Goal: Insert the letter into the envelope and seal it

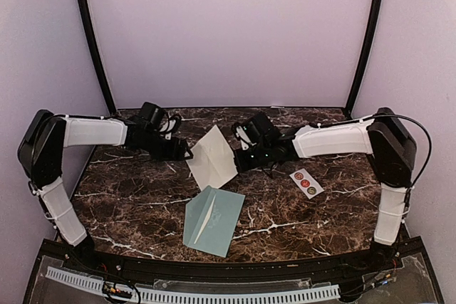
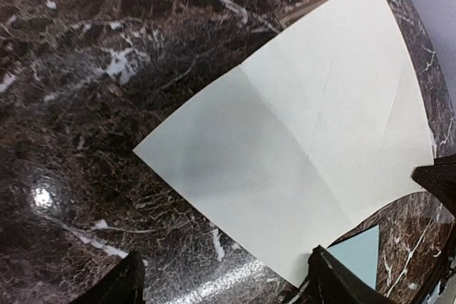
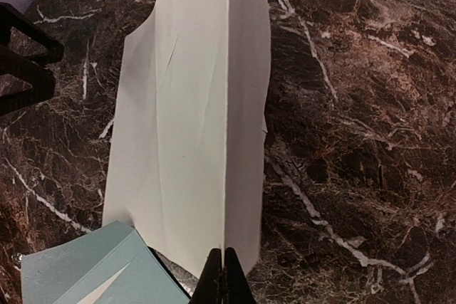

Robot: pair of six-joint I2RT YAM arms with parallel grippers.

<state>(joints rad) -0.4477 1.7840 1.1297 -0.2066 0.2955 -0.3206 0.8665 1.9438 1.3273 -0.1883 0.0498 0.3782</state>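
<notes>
The letter (image 1: 212, 156) is a creased white sheet at the table's middle, one side raised. My right gripper (image 1: 240, 161) is shut on its right edge; in the right wrist view the fingertips (image 3: 226, 279) pinch the near edge of the letter (image 3: 192, 119). My left gripper (image 1: 187, 153) is open at the sheet's left edge. In the left wrist view its fingers (image 2: 342, 282) straddle the near corner of the letter (image 2: 299, 140). The pale teal envelope (image 1: 214, 220) lies flat just in front of the letter, flap open, and also shows in the wrist views (image 3: 85, 268) (image 2: 360, 254).
A small white strip of round stickers (image 1: 306, 182) lies on the dark marble table (image 1: 128, 197) right of the letter. Both arms reach in from the sides. Black frame posts and pale walls stand behind.
</notes>
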